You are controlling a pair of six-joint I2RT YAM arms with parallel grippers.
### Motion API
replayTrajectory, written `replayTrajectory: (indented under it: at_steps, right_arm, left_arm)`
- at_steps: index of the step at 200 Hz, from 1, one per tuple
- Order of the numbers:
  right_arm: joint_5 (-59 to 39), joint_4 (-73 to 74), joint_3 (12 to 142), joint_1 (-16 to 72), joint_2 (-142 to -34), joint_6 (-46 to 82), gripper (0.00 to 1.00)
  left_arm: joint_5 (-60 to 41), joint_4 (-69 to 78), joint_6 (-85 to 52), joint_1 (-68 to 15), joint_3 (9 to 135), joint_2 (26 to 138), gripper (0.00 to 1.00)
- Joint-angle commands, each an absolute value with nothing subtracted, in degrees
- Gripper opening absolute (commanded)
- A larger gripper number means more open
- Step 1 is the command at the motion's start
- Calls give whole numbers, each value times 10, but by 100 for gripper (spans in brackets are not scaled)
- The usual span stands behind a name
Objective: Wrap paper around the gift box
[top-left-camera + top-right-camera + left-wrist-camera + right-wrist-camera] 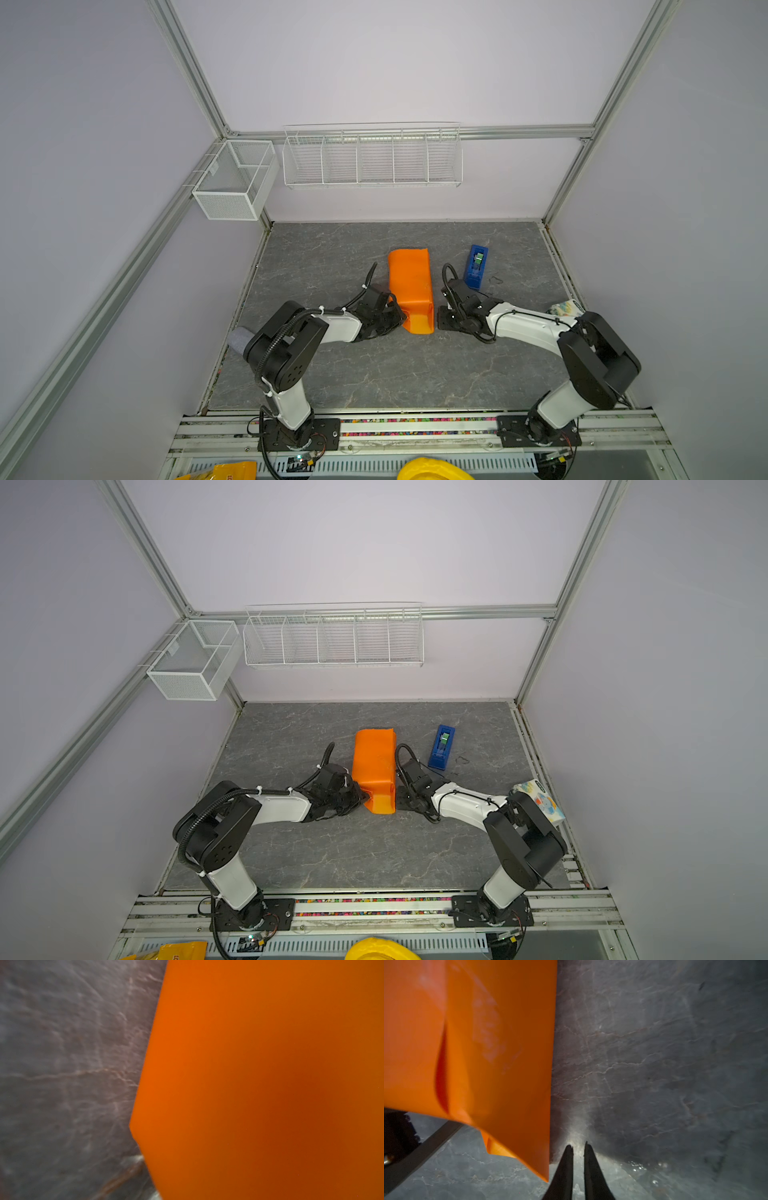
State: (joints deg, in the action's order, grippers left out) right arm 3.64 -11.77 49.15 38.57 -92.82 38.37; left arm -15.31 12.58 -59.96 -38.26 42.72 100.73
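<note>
The orange paper [409, 286] [374, 766] lies folded round a boxy shape in the middle of the grey table. A loose flap [419, 322] slopes down at its near end. The gift box itself is hidden under the paper. My left gripper [395, 318] [358, 798] is pressed against the near left side of the wrapped shape. Its fingers do not show in the left wrist view, which the paper [259, 1064] mostly fills. My right gripper [578, 1146] [441, 321] is low on the table beside the near right corner, shut with nothing between its fingers, just clear of the paper's edge [550, 1105].
A bright-blue tape dispenser [477, 266] [443, 746] stands behind my right arm. A patterned white packet [565, 308] [540, 802] sits at the table's right edge. White wire baskets [372, 158] [235, 178] hang on the back and left walls.
</note>
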Motion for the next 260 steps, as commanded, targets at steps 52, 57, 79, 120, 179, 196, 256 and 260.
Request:
replayTrajectory:
  at_steps: [52, 57, 79, 120, 179, 196, 256, 260]
  right_arm:
    - [-49, -11, 521, 393, -980, 400, 14]
    - [-51, -8, 523, 394, -984, 401, 14]
    - [-55, 3, 529, 394, -995, 406, 14]
    - [-56, 21, 541, 395, -1021, 413, 13]
    - [-64, 48, 556, 394, -1049, 427, 13]
    - [-71, 60, 558, 395, -1059, 433, 13]
    - [-86, 90, 551, 395, -1084, 449, 12]
    - [-88, 93, 551, 395, -1084, 448, 12]
  left_arm:
    - [-144, 105, -607, -379, 427, 1018, 12]
    - [-144, 105, -607, -379, 428, 1018, 12]
    - [-143, 105, -606, -379, 428, 1017, 12]
    - [-143, 101, -606, -379, 429, 1019, 12]
    - [-143, 99, -606, -379, 430, 1022, 12]
    - [-141, 96, -605, -379, 430, 1020, 12]
    - [-141, 96, -605, -379, 431, 1022, 11]
    - [-141, 97, -604, -379, 431, 1023, 11]
